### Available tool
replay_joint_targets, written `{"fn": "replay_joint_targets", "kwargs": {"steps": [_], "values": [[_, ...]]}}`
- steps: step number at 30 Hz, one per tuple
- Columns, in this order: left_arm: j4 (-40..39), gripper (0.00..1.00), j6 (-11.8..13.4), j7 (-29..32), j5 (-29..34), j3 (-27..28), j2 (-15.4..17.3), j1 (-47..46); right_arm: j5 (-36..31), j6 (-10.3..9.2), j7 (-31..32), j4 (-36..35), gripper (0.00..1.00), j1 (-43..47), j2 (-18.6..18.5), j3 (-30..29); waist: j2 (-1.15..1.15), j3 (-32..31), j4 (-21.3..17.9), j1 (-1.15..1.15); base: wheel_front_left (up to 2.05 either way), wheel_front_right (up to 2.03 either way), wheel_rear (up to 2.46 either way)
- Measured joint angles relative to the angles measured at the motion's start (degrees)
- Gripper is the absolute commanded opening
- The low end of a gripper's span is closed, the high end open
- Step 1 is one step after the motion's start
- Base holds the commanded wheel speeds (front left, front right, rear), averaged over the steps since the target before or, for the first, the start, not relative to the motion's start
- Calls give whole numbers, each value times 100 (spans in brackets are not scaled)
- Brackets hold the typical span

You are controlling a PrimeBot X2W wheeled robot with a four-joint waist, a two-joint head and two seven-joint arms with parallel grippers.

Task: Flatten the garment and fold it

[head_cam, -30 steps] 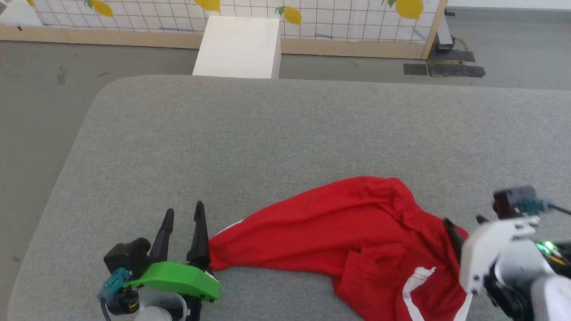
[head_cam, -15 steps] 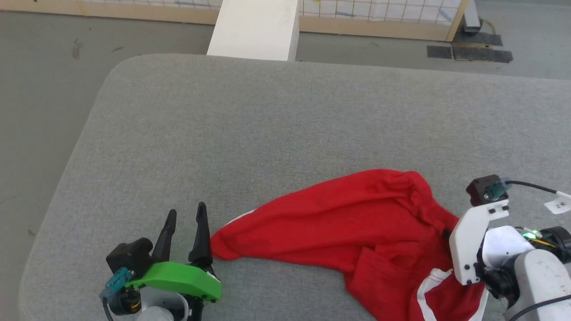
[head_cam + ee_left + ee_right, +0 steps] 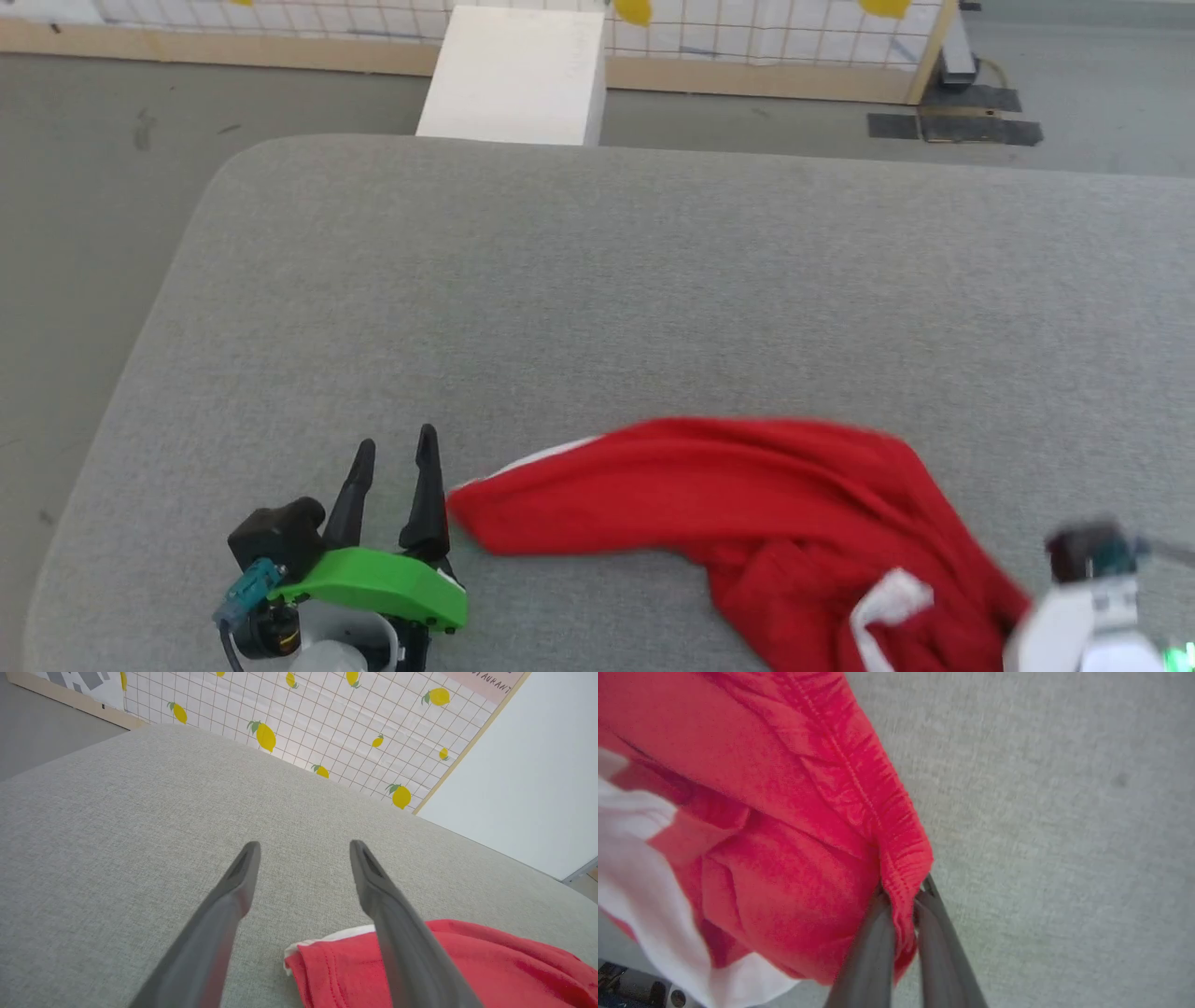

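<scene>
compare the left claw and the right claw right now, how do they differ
The left claw is open and grips nothing; the right claw is shut on the gathered red edge of the garment. The left claw sits beside the garment's white-trimmed end, the right claw at the opposite end. Shared: both have two long dark fingers over the gray padded surface.
</scene>
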Motion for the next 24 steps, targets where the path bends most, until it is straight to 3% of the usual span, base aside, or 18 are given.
{"fn": "replay_joint_targets", "kwargs": {"steps": [7, 8, 9, 18, 24], "values": [[68, 100, -18, 0, -1, -14, -8, -2, 44, 1, 94, -38, 0, 510, 276, -332, 0, 8, -159, 0, 0, 0, 0], [81, 100, -20, 1, -1, -15, -8, -2, 42, 1, 65, -31, 45, 510, 325, -369, 0, 9, -175, 0, 0, 0, 0], [90, 100, -23, 1, -1, -16, -8, -3, 41, 1, 47, -33, 100, 509, 342, -370, 0, 6, -184, 0, 0, 0, 0], [162, 100, -42, 1, -1, -25, -9, -4, 550, 0, -285, -641, 100, 67, 541, -746, 0, -96, -187, 0, 0, 0, 0], [172, 100, -43, 0, -1, -47, -9, -5, 523, 1, -281, -269, 100, -776, 536, -398, 0, -86, -171, 0, 0, 0, 0]]}}
